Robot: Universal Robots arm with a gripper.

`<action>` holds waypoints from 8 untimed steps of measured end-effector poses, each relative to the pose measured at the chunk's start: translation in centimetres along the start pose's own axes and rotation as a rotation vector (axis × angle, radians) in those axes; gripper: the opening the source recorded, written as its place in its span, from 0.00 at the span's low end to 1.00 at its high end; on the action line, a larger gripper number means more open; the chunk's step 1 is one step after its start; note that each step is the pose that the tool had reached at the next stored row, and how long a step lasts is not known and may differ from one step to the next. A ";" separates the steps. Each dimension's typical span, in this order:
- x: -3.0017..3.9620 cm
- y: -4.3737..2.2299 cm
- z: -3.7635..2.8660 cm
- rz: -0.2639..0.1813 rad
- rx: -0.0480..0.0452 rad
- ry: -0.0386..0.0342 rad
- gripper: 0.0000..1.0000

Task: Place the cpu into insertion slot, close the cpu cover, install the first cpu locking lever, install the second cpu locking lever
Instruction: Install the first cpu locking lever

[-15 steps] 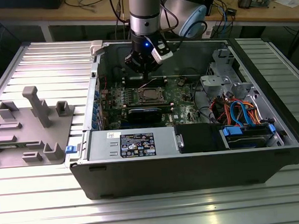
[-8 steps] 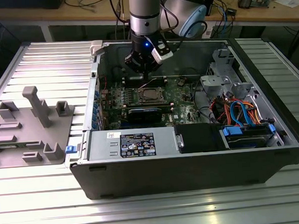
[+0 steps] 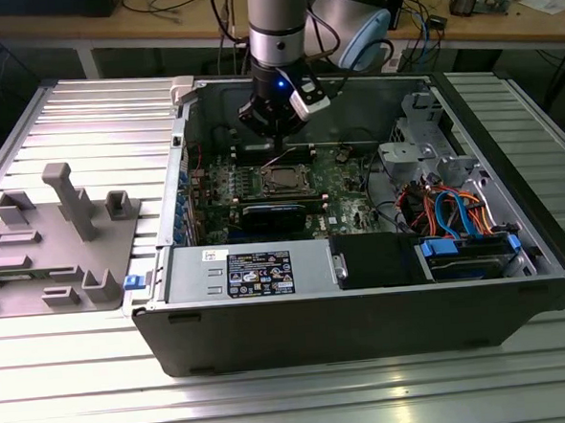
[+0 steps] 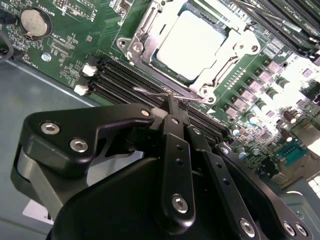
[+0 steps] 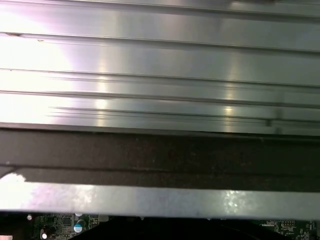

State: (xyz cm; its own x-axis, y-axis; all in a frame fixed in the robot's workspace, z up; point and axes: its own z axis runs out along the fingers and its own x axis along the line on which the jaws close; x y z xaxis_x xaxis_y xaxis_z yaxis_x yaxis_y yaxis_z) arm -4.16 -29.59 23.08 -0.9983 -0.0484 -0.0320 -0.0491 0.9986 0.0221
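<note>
The hand point(image 4: 172, 102) is holding its fingers point(image 4: 176, 150) drawn together, their tips resting against the thin wire lever point(image 4: 147, 91) just beside the slot point(image 4: 160, 75); whether they are pinching it I cannot tell. The cpu point(image 4: 197, 42) is lying flat in the slot, with the cover point(image 4: 145, 32) lying closed around it. In the exterior view the arm point(image 3: 276, 30) is reaching down over the green board point(image 3: 343, 179) inside the open case point(image 3: 366, 321), which is sitting on the ribbed metal bench point(image 3: 85, 118).

Green motherboard point(image 4: 65, 55), pale silvery-grey cpu point(image 4: 195, 42), black tool point(image 4: 174, 102)
</note>
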 end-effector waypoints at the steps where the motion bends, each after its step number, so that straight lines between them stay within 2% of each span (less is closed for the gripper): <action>1: -0.05 0.05 0.03 0.000 0.0000 0.0000 0.11; 8: -0.43 0.20 0.33 0.001 0.0000 0.0000 0.11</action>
State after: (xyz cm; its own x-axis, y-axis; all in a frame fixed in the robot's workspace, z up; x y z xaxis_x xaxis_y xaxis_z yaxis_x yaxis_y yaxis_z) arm -3.73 -29.36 22.77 -0.9984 -0.0470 -0.0320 -0.0477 0.9986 0.0221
